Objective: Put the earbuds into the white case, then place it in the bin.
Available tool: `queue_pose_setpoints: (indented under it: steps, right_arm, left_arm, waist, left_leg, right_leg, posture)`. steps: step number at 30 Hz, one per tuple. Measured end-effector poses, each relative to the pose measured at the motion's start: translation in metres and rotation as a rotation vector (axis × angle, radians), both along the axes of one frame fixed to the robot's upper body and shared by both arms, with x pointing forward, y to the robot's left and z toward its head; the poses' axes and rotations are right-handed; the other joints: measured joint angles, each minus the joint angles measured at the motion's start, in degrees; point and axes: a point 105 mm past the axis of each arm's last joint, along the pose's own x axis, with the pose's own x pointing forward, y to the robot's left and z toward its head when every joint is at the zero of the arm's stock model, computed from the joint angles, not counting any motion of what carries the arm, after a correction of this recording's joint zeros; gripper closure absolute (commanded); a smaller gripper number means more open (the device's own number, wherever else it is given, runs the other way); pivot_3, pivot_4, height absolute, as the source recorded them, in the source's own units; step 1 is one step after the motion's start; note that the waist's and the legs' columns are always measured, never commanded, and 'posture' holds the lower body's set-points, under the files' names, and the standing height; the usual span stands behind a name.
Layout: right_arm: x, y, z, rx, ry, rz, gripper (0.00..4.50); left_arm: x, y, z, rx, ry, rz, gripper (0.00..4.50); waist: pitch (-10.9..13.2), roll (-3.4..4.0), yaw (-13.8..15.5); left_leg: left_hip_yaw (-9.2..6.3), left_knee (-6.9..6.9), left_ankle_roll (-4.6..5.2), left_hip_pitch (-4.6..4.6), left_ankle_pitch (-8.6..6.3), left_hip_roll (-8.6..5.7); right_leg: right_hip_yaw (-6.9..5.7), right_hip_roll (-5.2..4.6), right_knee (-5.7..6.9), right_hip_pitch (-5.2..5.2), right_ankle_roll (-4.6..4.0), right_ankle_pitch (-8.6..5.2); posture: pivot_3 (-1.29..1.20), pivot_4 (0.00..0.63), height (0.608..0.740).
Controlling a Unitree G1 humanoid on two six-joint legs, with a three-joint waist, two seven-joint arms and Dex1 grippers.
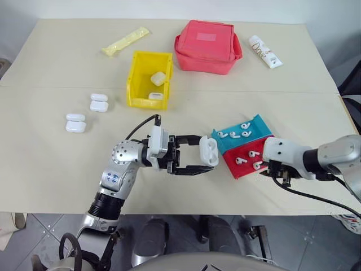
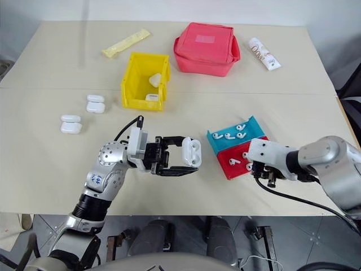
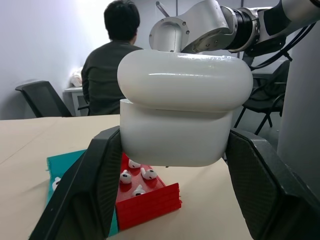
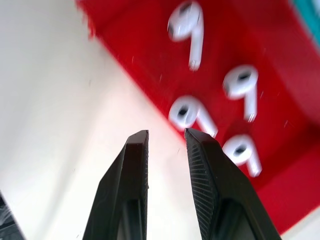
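Note:
My left gripper (image 1: 206,154) points level toward the right and is shut on the white case (image 3: 182,112), held above the table with its lid up. Just to its right lie a teal tray (image 1: 258,125) and a red tray (image 1: 243,170), each carrying several earbuds (image 4: 190,25). My right gripper (image 4: 165,137) points down at the table right beside the red tray's near edge. Its fingers stand a little apart with nothing between them. The yellow bin (image 1: 134,79) sits farther back on the table with two white cases (image 1: 158,78) inside.
Two spare white cases (image 1: 98,102) (image 1: 75,122) lie at the left. A red fabric pouch (image 1: 206,46), a yellow packet (image 1: 125,41) and a white tube (image 1: 265,51) lie along the back. A person (image 3: 117,70) sits beyond the table, facing away.

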Motion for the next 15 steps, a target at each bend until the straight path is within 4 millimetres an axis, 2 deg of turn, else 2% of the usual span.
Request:
queue_pose_setpoints:
  steps: [9,15]
  right_arm:
    - [0.0000,-0.0056,-0.0018,-0.003,-0.013,-0.020,3.32]
    - [0.0040,0.0012,-0.0090,0.018,-0.009,-0.010,3.32]
  left_arm:
    - [-0.0005,-0.0001,0.0000,0.000,-0.001,-0.004,1.74]
    - [-0.0003,0.0001,-0.0004,0.005,0.005,-0.003,1.74]
  waist:
    - [0.0,0.01,0.1]
    - [0.0,0.01,0.0]
  left_leg:
    - [0.00,0.00,0.00,0.00,0.00,-0.02]
    - [-0.01,0.00,0.00,-0.01,0.00,-0.01]
  right_leg:
    - [0.00,0.00,-0.01,0.00,0.00,0.00]
    - [0.00,0.01,-0.01,0.00,-0.01,0.00]
  posture:
    - [0.00,0.150,0.740]
    - [0.00,0.150,0.740]
